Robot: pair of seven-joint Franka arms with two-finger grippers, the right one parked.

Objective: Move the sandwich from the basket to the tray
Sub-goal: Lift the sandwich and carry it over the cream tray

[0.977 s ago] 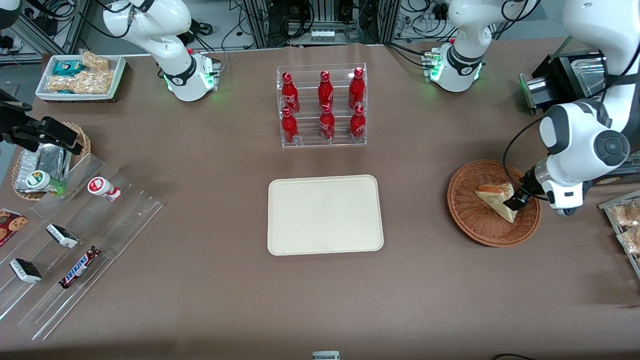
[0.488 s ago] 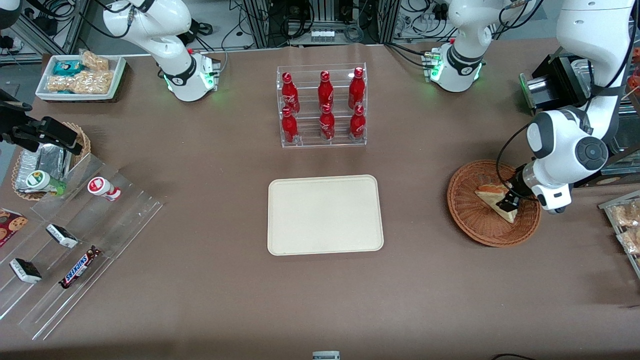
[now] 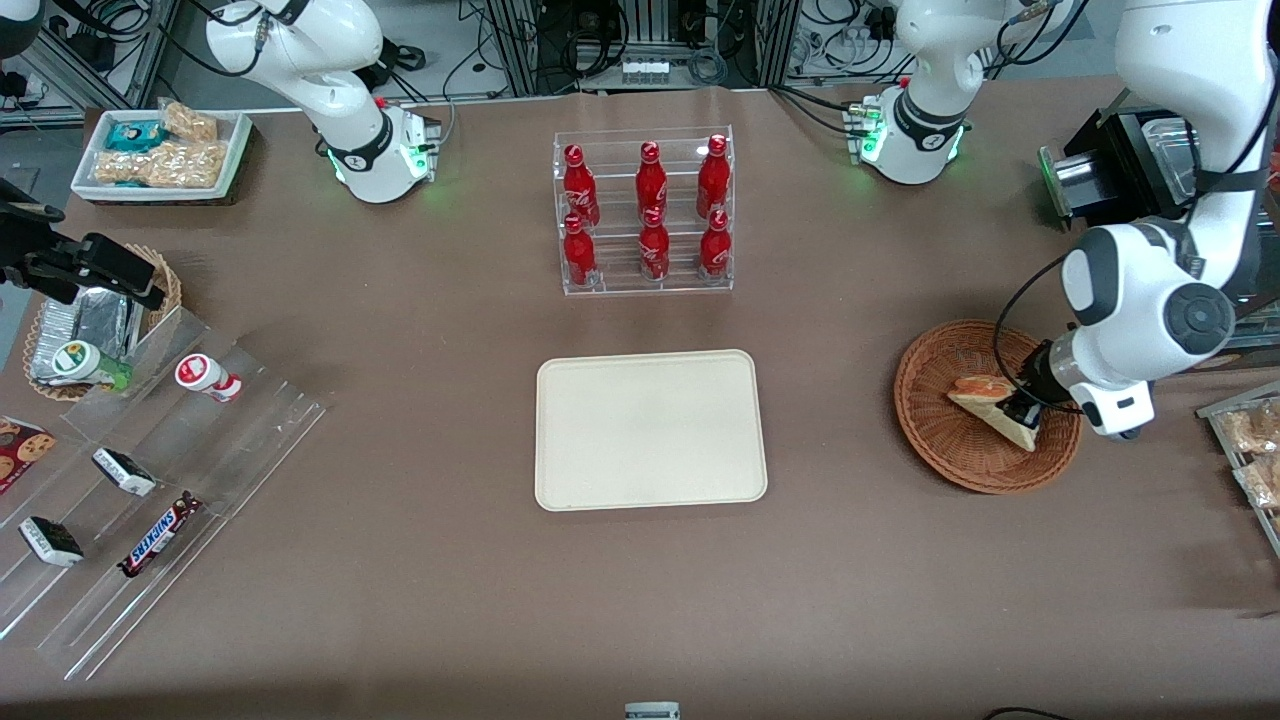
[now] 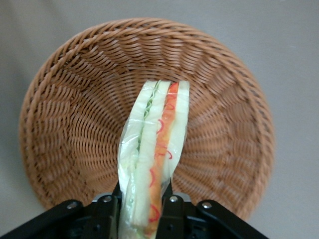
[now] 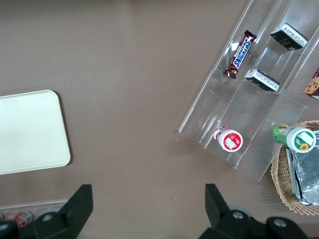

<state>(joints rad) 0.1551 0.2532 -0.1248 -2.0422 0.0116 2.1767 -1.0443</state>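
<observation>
The sandwich [image 3: 985,398], a wrapped pale wedge with orange-red and green filling, stands on edge in the reddish-brown wicker basket [image 3: 935,440] toward the working arm's end of the table. The left gripper [image 3: 1022,411] is down in the basket, its black fingers [image 4: 107,211] pressed on both flat sides of the sandwich [image 4: 154,149]. The wrist view shows the basket's woven wall [image 4: 65,119] all around the wedge. The cream-beige tray [image 3: 650,430] lies flat mid-table and shows bare, also in the right wrist view [image 5: 30,132].
A clear rack of red bottles [image 3: 645,210] stands farther from the front camera than the tray. A clear stepped display with snack bars [image 3: 150,480] and a small wicker basket of foil packets [image 3: 90,320] lie toward the parked arm's end. A snack tray [image 3: 1250,450] sits beside the basket.
The gripper moved onto the sandwich and closed on it; the sandwich shifted slightly within the basket.
</observation>
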